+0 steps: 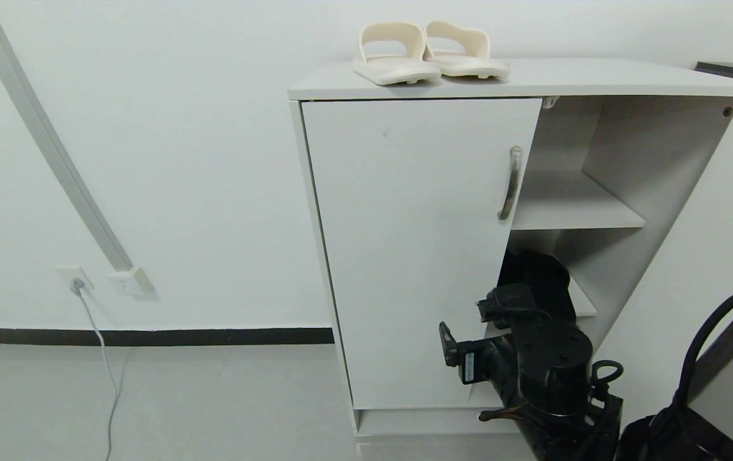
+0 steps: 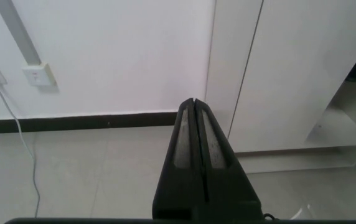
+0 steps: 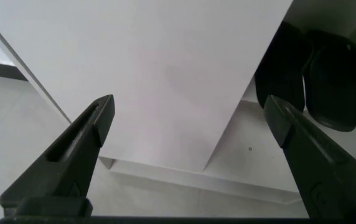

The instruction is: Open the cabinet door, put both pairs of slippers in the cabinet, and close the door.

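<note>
- My right claw (image 3: pixel 188 102) hangs wide open and grips nothing. It sits low at the open right side of the cabinet (image 1: pixel 596 77), facing the black slippers (image 3: pixel 327 74), which are already in on the lower shelf (image 1: pixel 584 301).
- My left claw (image 2: pixel 193 106) is pressed closed on nothing. It is low over the floor (image 2: pixel 72 180), off to the left of the cabinet and apart from it.
- The cream slippers (image 1: pixel 430 54), the pair not yet stowed, lie side by side and touching on the cabinet top, above the closed left door (image 1: pixel 411 256).
- What counts now is that this pair lies high above my right claw and off to its left, with the height of the closed door between them.
- Their long axes run front to back, heels at the front edge toward me and straps toward the wall. The right one is turned slightly outward.
- I judge my right arm the nearer one, since it is at the cabinet. It would have to rise and meet the heels from the front.
- The right door (image 1: pixel 699 288) stands swung open, which leaves a way in to the upper shelf (image 1: pixel 571 205).
</note>
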Robot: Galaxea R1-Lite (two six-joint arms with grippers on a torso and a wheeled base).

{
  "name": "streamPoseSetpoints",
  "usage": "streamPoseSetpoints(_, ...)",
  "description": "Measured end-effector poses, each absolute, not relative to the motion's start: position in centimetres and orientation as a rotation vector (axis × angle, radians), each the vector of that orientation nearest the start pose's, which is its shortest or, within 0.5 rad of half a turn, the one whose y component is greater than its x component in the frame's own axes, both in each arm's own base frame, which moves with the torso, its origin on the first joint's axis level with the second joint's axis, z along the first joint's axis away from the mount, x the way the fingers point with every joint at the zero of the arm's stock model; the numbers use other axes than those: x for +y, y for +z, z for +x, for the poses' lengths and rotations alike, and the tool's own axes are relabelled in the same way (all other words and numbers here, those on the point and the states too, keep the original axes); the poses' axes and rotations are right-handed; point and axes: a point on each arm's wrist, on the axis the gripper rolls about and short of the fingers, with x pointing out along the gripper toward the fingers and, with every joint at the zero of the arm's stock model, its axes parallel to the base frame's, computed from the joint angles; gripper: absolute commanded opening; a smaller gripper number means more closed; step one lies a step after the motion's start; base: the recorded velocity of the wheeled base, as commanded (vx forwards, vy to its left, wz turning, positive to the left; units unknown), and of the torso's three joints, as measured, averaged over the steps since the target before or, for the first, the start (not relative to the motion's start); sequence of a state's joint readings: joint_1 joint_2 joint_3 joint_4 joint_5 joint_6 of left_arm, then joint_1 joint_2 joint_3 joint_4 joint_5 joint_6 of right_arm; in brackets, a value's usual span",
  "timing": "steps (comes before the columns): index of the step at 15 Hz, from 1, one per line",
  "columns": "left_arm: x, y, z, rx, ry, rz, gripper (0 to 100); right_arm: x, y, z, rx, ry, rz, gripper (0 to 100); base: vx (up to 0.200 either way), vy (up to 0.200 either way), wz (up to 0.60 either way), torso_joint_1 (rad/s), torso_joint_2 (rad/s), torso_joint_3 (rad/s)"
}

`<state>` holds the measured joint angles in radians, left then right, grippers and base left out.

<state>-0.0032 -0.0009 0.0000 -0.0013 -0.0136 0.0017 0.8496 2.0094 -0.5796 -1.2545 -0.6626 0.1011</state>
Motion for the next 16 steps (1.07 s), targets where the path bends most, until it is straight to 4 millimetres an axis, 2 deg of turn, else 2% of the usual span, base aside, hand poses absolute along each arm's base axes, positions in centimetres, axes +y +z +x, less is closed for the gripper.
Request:
streamPoseSetpoints(4,-0.02,7.52,-2.28,0.001,-0.017,0.002,0,23.4,9.88,22.33,0.081,0.189,-0.013,100,0.0,0.0,0.0,0.009,-0.1,-0.153)
streamPoseSetpoints(7,-0.02,7.56,-2.29,-0.003,-0.017,0.002,0,23.33,9.79,22.2,0.073,0.195,-0.024,100,0.0,0.0,0.0,0.036,-0.46,-0.355)
streamPoseSetpoints(16,-0.02,7.55,-2.29,-0.002,-0.017,0.002,0,23.33,9.33,22.09,0.085,0.199,-0.037,100,0.0,0.0,0.0,0.124,-0.46,-0.339)
